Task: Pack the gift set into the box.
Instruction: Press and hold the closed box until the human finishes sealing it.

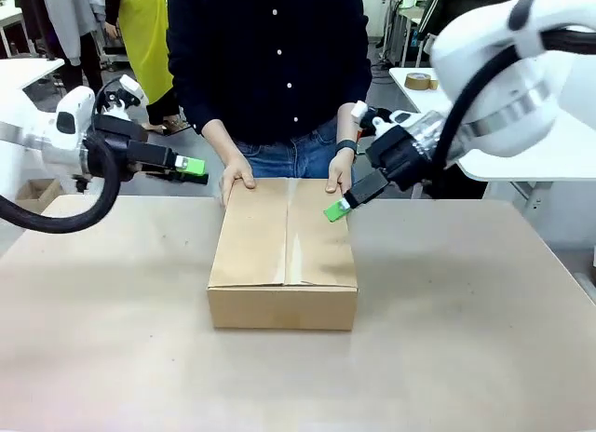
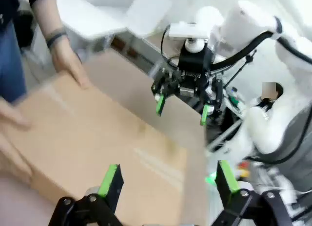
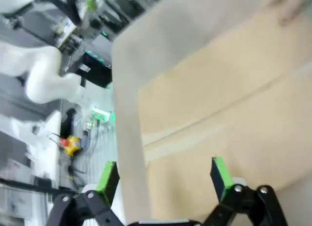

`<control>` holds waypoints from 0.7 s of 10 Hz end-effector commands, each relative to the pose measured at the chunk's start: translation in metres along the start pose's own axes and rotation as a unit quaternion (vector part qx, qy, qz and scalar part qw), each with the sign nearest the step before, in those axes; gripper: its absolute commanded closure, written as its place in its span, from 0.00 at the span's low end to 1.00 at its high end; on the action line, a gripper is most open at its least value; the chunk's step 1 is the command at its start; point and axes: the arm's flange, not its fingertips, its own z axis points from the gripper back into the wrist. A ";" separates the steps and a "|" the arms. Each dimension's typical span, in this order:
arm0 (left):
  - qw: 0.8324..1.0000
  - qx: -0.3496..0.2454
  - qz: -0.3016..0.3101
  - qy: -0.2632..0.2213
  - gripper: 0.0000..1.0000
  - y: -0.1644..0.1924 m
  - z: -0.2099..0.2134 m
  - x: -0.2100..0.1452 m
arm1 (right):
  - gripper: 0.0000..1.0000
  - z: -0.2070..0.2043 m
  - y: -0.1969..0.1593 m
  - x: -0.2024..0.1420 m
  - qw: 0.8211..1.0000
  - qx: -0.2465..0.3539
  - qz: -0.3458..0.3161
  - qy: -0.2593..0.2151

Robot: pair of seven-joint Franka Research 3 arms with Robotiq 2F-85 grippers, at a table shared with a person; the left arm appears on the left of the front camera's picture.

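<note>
Box [image 1: 284, 255] sits shut in the mid of the desk [image 1: 466, 357], a bit toward the far edge, long side running front to back. Top flaps are folded flat w/ a seam down the centre and a pale strip along it. In the left wrist view the box [image 2: 97, 138] is a broad tan top, blurred. In the right wrist view the box [image 3: 234, 104] shows the same seam.

Person stands at the far edge, w/ one hand [image 1: 237, 179] on the box's far corner on the robot's left side. The other hand [image 1: 340, 179] is on the far corner on the robot's right side, a dark watch [image 1: 346, 146] on that wrist.

Right gripper [image 1: 335, 211] hangs tilted down at the box's far right-side corner, just beside that hand; can't tell if it touches the cardboard. Its fingers are wide apart w/ nothing between them, per its own wrist view [image 3: 162, 165] and the left wrist view [image 2: 181, 111].

Left gripper [image 1: 191, 166] is level, above the desk's far edge on the robot's left, near the first hand but apart from the box. From its own cam the gripper [image 2: 168, 170] has fingers spread, holding nothing.

Tape roll [image 1: 421, 81] on a white side table behind, robot's right.
</note>
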 end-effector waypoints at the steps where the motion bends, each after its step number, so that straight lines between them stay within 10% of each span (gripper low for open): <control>1: 0.924 0.006 -0.376 -0.065 0.00 0.002 -0.014 -0.014 | 0.00 0.003 -0.020 0.005 0.986 0.046 0.143 -0.074; 5: 0.910 0.040 -0.409 0.047 0.00 0.009 -0.051 -0.024 | 0.00 0.036 -0.022 -0.005 0.966 0.066 0.137 -0.209; 7: 0.925 0.024 -0.377 0.048 0.00 0.004 -0.045 -0.015 | 0.00 0.030 -0.026 0.009 0.974 0.038 0.136 -0.176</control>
